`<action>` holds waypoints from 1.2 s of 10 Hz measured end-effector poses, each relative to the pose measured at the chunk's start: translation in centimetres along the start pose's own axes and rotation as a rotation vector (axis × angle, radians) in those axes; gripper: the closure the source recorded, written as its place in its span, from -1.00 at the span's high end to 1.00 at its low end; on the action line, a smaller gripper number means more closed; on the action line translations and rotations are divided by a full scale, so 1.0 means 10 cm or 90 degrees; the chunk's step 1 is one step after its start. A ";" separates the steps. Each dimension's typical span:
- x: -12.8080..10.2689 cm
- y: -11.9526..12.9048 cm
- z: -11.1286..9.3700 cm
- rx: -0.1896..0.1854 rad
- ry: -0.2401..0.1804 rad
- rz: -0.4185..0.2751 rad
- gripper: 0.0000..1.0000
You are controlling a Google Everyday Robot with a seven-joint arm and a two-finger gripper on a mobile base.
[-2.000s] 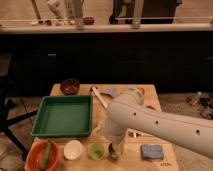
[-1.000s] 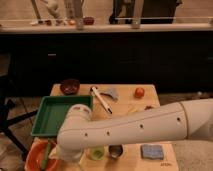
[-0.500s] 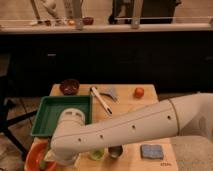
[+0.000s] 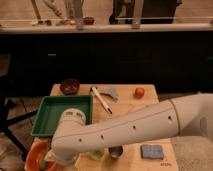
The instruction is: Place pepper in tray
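Observation:
The green tray (image 4: 50,116) lies on the left half of the wooden table. In front of it, at the front left corner, stands an orange bowl (image 4: 33,158). A bit of green at its inner edge (image 4: 44,163) may be the pepper; most of it is hidden. My white arm (image 4: 135,127) reaches in from the right across the table's front. Its wrist (image 4: 67,145) hangs over the orange bowl's right side. The gripper is at the wrist's lower end, hidden from this view, well above the table.
A dark red bowl (image 4: 70,86) stands behind the tray. A white utensil (image 4: 101,99), a grey object (image 4: 111,93) and a red tomato (image 4: 139,92) lie at the back. A small green cup (image 4: 97,154), a metal cup (image 4: 115,151) and a blue sponge (image 4: 151,151) sit along the front.
My arm swung from the middle of the table's front to the left. Its end now sits lower over the orange bowl, covering the white bowl.

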 end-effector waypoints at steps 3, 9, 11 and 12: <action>-0.10 -0.32 0.17 -0.005 -0.001 -0.046 0.60; -0.24 -1.04 0.73 -0.016 0.021 -0.112 0.60; -0.21 -1.03 0.82 -0.017 0.032 -0.112 0.60; -0.21 -1.03 0.85 -0.018 0.034 -0.114 0.60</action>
